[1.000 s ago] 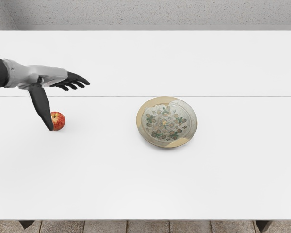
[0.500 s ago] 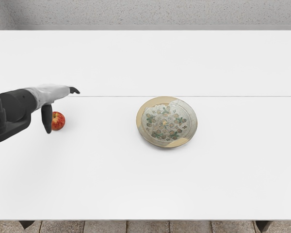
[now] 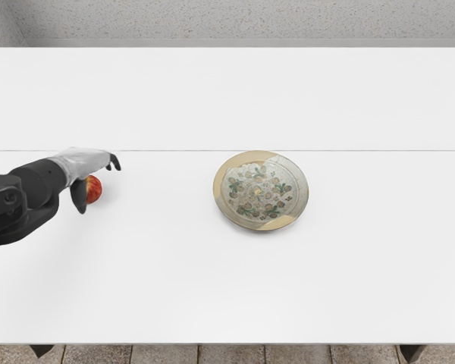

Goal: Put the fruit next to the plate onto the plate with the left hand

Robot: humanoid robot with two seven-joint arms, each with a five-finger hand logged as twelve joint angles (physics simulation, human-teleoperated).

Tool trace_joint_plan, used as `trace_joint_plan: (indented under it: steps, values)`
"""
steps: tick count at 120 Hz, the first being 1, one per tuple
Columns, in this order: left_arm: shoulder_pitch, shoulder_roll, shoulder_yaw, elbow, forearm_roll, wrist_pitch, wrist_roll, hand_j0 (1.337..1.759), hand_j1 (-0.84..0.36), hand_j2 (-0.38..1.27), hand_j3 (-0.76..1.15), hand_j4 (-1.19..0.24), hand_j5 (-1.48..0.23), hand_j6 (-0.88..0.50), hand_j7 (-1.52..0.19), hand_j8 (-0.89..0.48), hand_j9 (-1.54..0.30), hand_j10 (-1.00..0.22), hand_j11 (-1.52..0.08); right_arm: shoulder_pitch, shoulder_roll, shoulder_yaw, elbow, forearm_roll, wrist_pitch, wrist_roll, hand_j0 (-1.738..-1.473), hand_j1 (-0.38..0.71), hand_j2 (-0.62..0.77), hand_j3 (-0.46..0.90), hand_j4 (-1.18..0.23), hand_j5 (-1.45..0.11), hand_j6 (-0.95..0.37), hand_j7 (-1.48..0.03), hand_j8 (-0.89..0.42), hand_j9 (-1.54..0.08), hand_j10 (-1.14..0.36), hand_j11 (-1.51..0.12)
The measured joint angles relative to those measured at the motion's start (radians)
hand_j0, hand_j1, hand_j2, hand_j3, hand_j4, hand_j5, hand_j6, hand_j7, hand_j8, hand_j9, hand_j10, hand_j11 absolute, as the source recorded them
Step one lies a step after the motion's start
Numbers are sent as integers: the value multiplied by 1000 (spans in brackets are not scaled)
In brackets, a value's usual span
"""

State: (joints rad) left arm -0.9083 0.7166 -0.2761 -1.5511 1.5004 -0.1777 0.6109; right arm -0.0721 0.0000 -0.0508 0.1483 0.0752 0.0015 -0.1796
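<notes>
1. Head view looks down at a slant on a wide white table (image 3: 227,288), with a thin faint line running across it from left to right.
2. Toward the left side sits the apple (image 3: 95,189), a small round fruit. It is red, with a warmer orange-yellow patch on the side that faces me. Only its right part shows, and the rest is covered.
3. From where I stand the apple appears to rest on the table top, just below that faint line. It is well apart from the plate and not on it.
4. From the left edge comes the arm, dark and bulky at the forearm and pale grey over the back of the left hand (image 3: 87,168).
5. That hand lies over the apple and hides its left and upper part. Whether it has closed on the fruit or only hovers against it, I cannot tell.
6. To the right of the apple, near the middle of the table, the plate (image 3: 294,214) lies flat. It is round, with a tan rim and a pale centre painted with green leaves and small blossoms.
</notes>
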Motion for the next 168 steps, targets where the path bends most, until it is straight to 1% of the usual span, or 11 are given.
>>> trace_joint_plan:
  steps: [85, 127, 129, 131, 139, 142, 146, 157, 159, 164, 168]
  values:
    - [50, -21, 27, 37, 79, 100, 0, 1658, -104, 81, 0, -385, -496, -386, -496, -386, -495, -385, -495, 0, 0, 0, 0, 0, 0, 0, -1658, -349, 0, 0, 0, 0, 0, 0, 0, 0, 0, 0]
    - [55, 9, 65, 14, 82, 151, 0, 1659, -239, 105, -1, -499, -642, -496, -643, -499, -643, -498, -642, 0, 0, 0, 0, 0, 0, 0, -1658, -349, 0, 0, 0, 0, 0, 0, 0, 0, 0, 0]
    - [61, 9, 66, 13, 85, 153, 0, 1665, -260, 19, 156, -516, -638, -491, -632, -500, -649, -509, -649, 0, 0, 0, 0, 0, 0, 0, -1658, -349, 0, 0, 0, 0, 0, 0, 0, 0, 0, 0]
    - [64, 10, 67, 12, 86, 156, 0, 1665, -275, -24, 242, -530, -637, -420, -726, -493, -657, -517, -656, 0, 0, 0, 0, 0, 0, 0, -1658, -349, 0, 0, 0, 0, 0, 0, 0, 0, 0, 0]
    - [70, 10, 70, 9, 89, 163, 1, 1661, -301, -64, 341, -556, -667, -318, -870, -449, -700, -546, -699, 0, 0, 0, 0, 0, 0, 0, -1658, -349, 0, 0, 0, 0, 0, 0, 0, 0, 0, 0]
    - [73, 10, 70, 8, 93, 165, 2, 1663, -310, -71, 375, -498, -765, -298, -905, -430, -721, -559, -719, 0, 0, 0, 0, 0, 0, 0, -1658, -349, 0, 0, 0, 0, 0, 0, 0, 0, 0, 0]
    - [74, 16, 71, 4, 91, 168, 0, 1649, -326, -42, 349, -494, -778, -302, -890, -416, -747, -572, -746, 0, 0, 0, 0, 0, 0, 0, -1658, -349, 0, 0, 0, 0, 0, 0, 0, 0, 0, 0]
    - [74, 29, 72, -7, 86, 171, 0, 1656, -326, 55, 190, -573, -824, -332, -907, -424, -817, -615, -817, 0, 0, 0, 0, 0, 0, 0, -1658, -349, 0, 0, 0, 0, 0, 0, 0, 0, 0, 0]
    - [74, 29, 73, -8, 85, 171, 0, 1667, -321, 15, 250, -598, -832, -330, -910, -418, -829, -624, -829, 0, 0, 0, 0, 0, 0, 0, -1658, -349, 0, 0, 0, 0, 0, 0, 0, 0, 0, 0]
    - [74, 29, 73, -10, 85, 171, 0, 1676, -320, 20, 228, -597, -857, -327, -925, -405, -858, -643, -857, 0, 0, 0, 0, 0, 0, 0, -1658, -349, 0, 0, 0, 0, 0, 0, 0, 0, 0, 0]
    - [73, 29, 73, -12, 84, 171, 0, 1660, -328, 51, 240, -593, -875, -327, -937, -406, -878, -656, -877, 0, 0, 0, 0, 0, 0, 0, -1658, -349, 0, 0, 0, 0, 0, 0, 0, 0, 0, 0]
